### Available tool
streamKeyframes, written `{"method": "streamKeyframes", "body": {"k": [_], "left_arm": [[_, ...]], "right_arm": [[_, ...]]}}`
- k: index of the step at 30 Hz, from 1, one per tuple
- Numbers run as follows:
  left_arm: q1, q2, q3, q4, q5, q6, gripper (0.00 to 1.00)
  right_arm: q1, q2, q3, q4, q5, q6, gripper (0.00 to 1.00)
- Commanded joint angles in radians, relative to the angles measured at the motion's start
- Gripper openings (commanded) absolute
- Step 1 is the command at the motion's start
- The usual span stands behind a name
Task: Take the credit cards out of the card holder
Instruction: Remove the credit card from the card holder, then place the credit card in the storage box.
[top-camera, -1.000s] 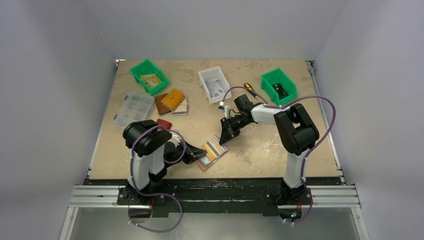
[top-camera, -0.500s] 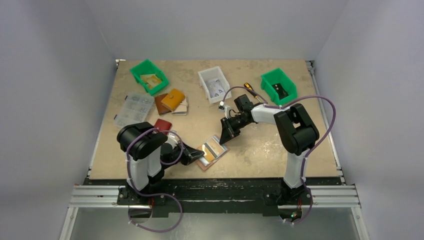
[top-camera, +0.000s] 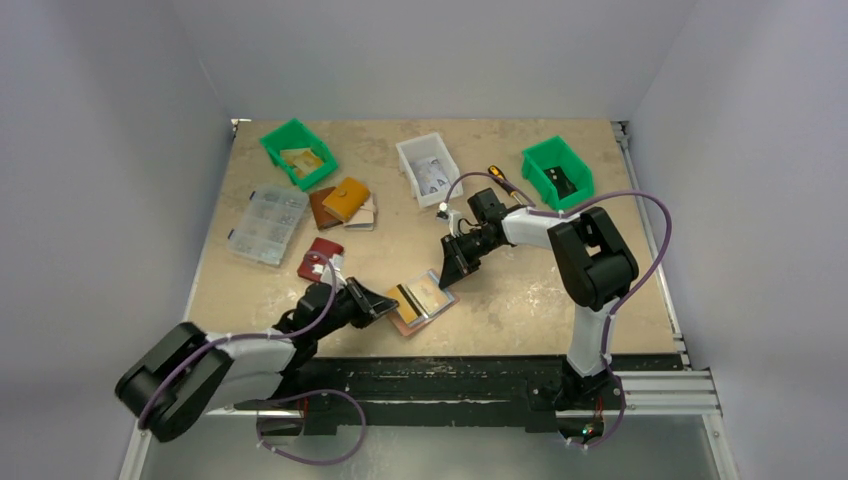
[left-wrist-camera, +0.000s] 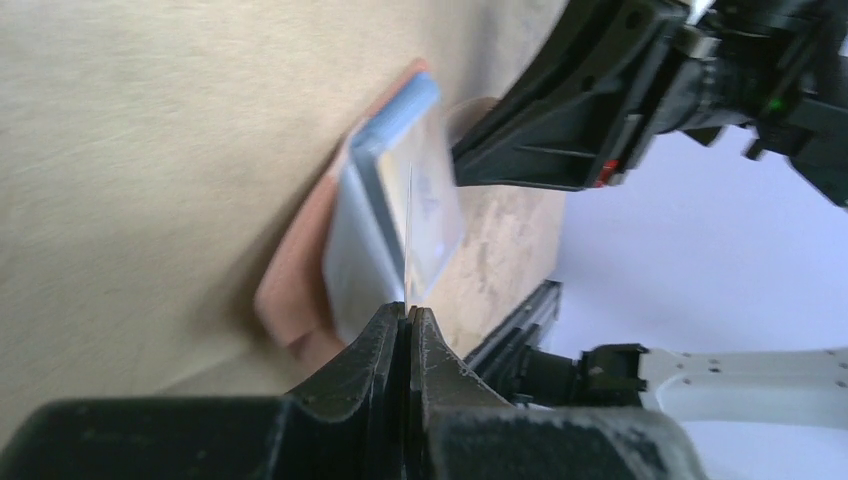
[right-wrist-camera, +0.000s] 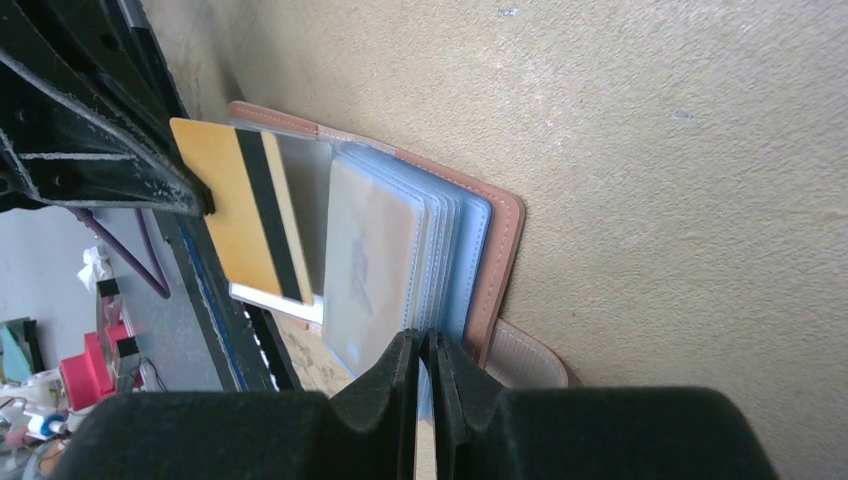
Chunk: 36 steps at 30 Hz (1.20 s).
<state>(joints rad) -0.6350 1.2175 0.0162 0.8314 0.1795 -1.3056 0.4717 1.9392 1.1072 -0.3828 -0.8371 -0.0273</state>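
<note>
Card holder (right-wrist-camera: 505, 250) sits in right fingers (right-wrist-camera: 380, 400), gold card (right-wrist-camera: 225, 200) in left fingers (left-wrist-camera: 385, 350).

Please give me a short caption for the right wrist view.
Right hand grips a sleeve of the open card holder; left hand holds a gold card.

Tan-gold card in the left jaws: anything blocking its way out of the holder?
Nothing visible. The tan-gold plastic card lies beside the clear sleeves; the right jaws grip the brown-pink leather holder away from it.
</note>
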Motion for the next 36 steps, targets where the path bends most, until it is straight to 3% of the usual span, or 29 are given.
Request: {"method": "streamKeyframes", "body": {"k": [1,8,15,22,27,33,36], "left_arm": [[0.010,-0.200,0.042,-0.508,-0.091,0.100,0.00],[0.010,-0.411,0.109,-0.737,-0.100,0.163,0.00],[0.010,-0.456,0.260,-0.884,-0.073,0.328,0.00],[-0.007,-0.409,0.407,-0.886,-0.034,0.550,0.00],[-0.068,-0.379,0.523,-0.811,0.006,0.712,0.00],[-0.143,-0.300,0.663,-0.810,0.027,0.872,0.00],[-0.192,-0.252,0.710,-0.812,0.010,0.922,0.00]], "right_arm": [[0.005,-0.012,0.020,0.000,0.083,-0.040,0.16],[0.004,-0.041,0.034,-0.032,0.089,-0.077,0.20],[0.005,-0.129,0.053,-0.080,0.051,-0.170,0.33],[0.005,-0.263,0.060,-0.152,-0.030,-0.326,0.45],[0.005,-0.384,0.077,-0.274,-0.156,-0.541,0.55],[-0.018,-0.527,0.067,-0.391,-0.275,-0.774,0.75],[-0.055,-0.554,0.068,-0.430,-0.313,-0.842,0.78]]}}
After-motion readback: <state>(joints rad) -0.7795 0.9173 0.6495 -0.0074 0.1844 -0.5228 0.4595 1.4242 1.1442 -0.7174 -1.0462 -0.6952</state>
